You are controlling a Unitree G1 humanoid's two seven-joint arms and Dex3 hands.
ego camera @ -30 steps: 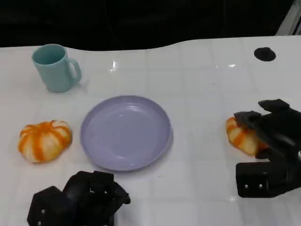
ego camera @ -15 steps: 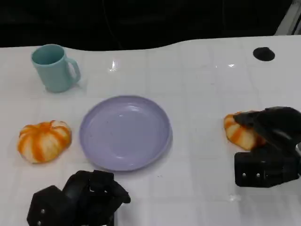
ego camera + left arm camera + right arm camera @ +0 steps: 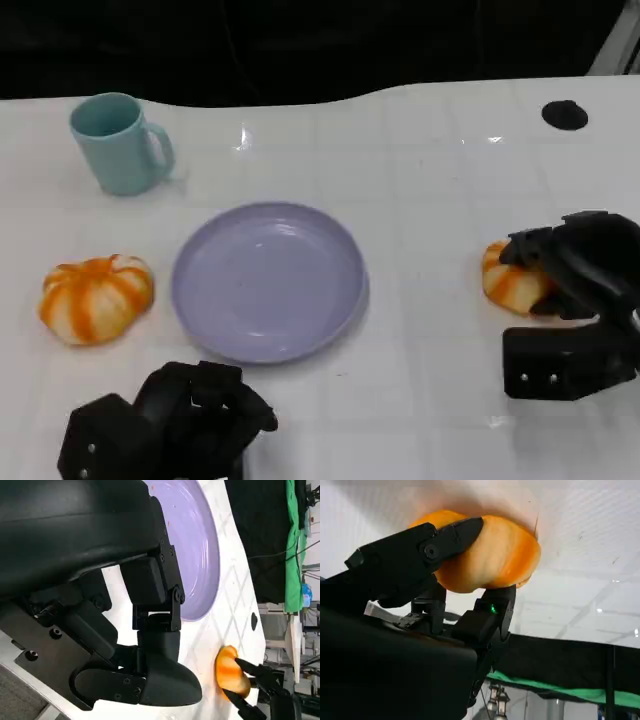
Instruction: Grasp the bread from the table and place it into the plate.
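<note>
An orange-and-white striped bread (image 3: pixel 510 282) lies at the table's right side, and my right hand (image 3: pixel 580 272) grips it with fingers curled over its top. In the right wrist view the bread (image 3: pixel 492 555) sits pinched between black fingers (image 3: pixel 415 555) on both sides. The purple plate (image 3: pixel 200 300) stands mid-table, left of that bread, with nothing in it. A second striped bread (image 3: pixel 95 298) rests left of the plate. My left hand (image 3: pixel 165 425) stays at the near edge, fingers curled in, holding nothing. The left wrist view shows my left hand (image 3: pixel 125 605), the plate (image 3: pixel 202 555) and the gripped bread (image 3: pixel 229 672).
A teal mug (image 3: pixel 120 143) stands at the back left. A small black round object (image 3: pixel 564 114) lies at the back right. The white table (image 3: pixel 430 190) ends in a dark edge along the back.
My right hand's fingers have closed down over the right bread, which has shifted slightly. The left hand, plate, mug and left bread have stayed put.
</note>
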